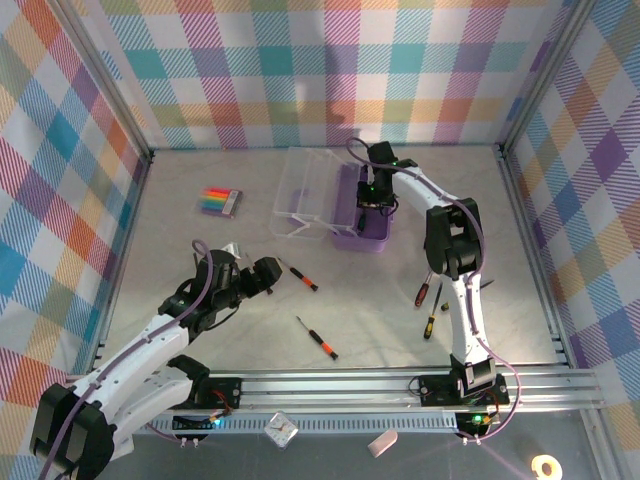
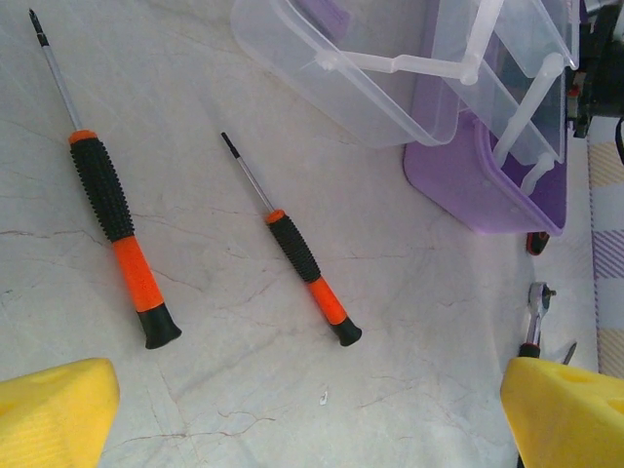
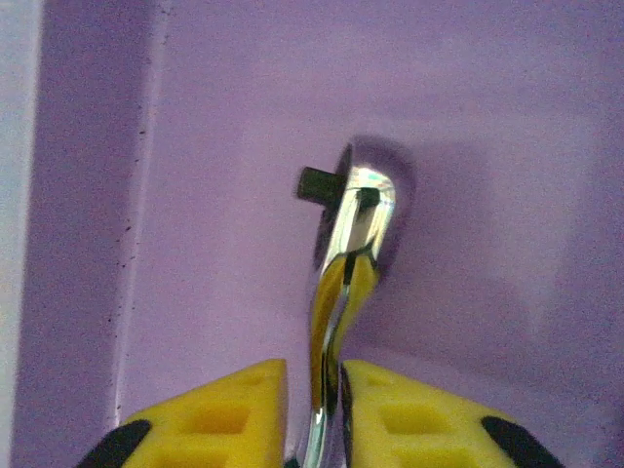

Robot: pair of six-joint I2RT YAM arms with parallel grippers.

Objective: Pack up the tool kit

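Note:
The purple box (image 1: 362, 237) stands at the back with its clear lid (image 1: 305, 190) swung open to the left. My right gripper (image 1: 375, 198) reaches down inside it. In the right wrist view a chrome ratchet wrench (image 3: 356, 224) stands between the yellow pads (image 3: 224, 409) of the right gripper (image 3: 314, 409), over the purple floor (image 3: 224, 146). The jaws are slightly parted, with a slim gap left of the wrench. My left gripper (image 2: 312, 409) hangs wide open and holds nothing, just short of two black-orange screwdrivers (image 2: 115, 229) (image 2: 304, 268). Another ratchet wrench (image 2: 536, 312) lies near the box (image 2: 468, 185).
Two more screwdrivers (image 1: 422, 293) (image 1: 431, 322) lie on the table beside the right arm. A flat rainbow-striped pack (image 1: 220, 201) rests at the back left. Checked walls close the table on three sides.

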